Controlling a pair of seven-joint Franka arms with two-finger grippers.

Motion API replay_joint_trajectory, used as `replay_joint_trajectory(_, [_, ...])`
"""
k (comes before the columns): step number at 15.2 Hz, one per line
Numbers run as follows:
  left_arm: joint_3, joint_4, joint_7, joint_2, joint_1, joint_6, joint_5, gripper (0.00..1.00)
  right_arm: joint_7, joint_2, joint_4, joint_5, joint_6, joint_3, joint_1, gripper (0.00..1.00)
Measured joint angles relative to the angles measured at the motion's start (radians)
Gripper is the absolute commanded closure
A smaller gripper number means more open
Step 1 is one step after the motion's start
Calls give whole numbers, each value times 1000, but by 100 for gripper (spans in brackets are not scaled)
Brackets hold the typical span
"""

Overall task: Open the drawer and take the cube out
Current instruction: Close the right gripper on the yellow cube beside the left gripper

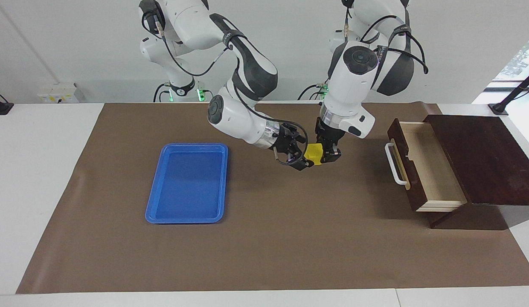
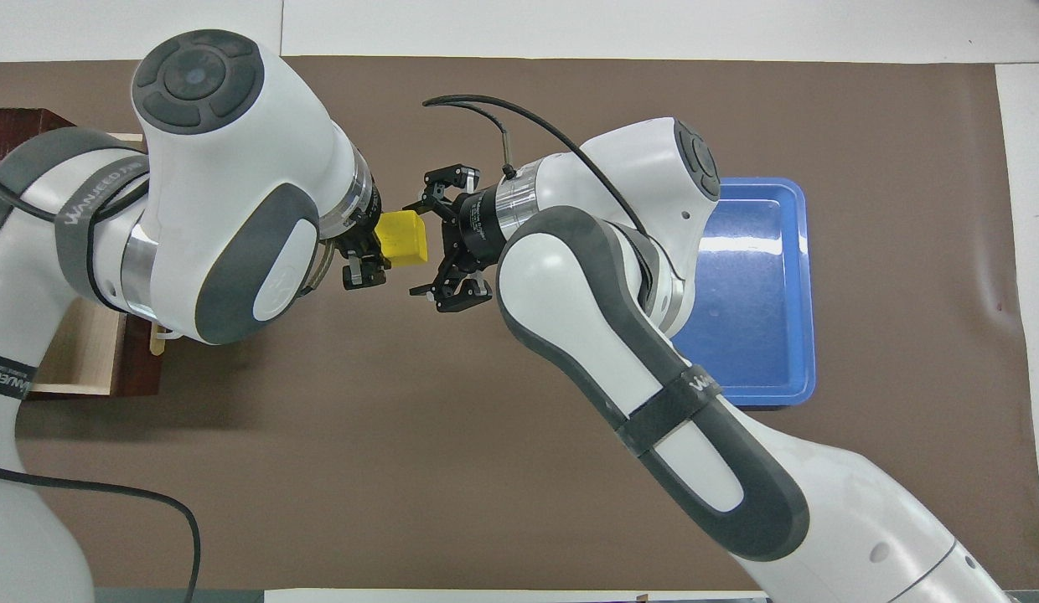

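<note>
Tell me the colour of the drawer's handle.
White, on the open drawer's handle; clearest in the facing view.

Cube (image 1: pixel 314 152) bright yellow. Tray (image 1: pixel 155 202) solid blue. Drawer (image 1: pixel 435 170) dk brown front, white handle (image 1: pixel 394 164), pale wood inside. Mat (image 1: pixel 268 247) plain brown; table (image 1: pixel 34 170) white. Arms white w/ dk grey; grippers black.

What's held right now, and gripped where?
The left gripper holds the cube by two opposite side faces, above the mat. The right gripper, open, brackets its free end.
</note>
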Motion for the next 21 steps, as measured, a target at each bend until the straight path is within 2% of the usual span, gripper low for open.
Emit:
replay_joint_trajectory(6, [0,-3,0,0,-1,0,0,100,0,2,1,0,6,0,5,1])
replay_joint_trajectory(9, [0,-4,0,0,-1,-1,-1,100,0,5,1,-1,8,-1,6,13])
replay_joint_trajectory(11, [-1,-7,0,0,-1,-1,-1,100,0,6,1,-5,11,-1,6,27])
replay_joint_trajectory(12, [-1,-8,0,0,-1,-4,-1,100,0,6,2,-6,17,-2,7,43])
replay_joint_trajectory(13, [-1,-10,0,0,-2,-7,-2,100,0,7,3,-6,23,-4,7,90])
replay_joint_trajectory(14, [-2,-12,0,0,-2,-12,-3,100,0,8,4,-8,30,-6,7,100])
replay_joint_trajectory(21, [-3,-13,-2,-3,-3,-7,-3,100,30,9,16,-38,29,-7,8,100])
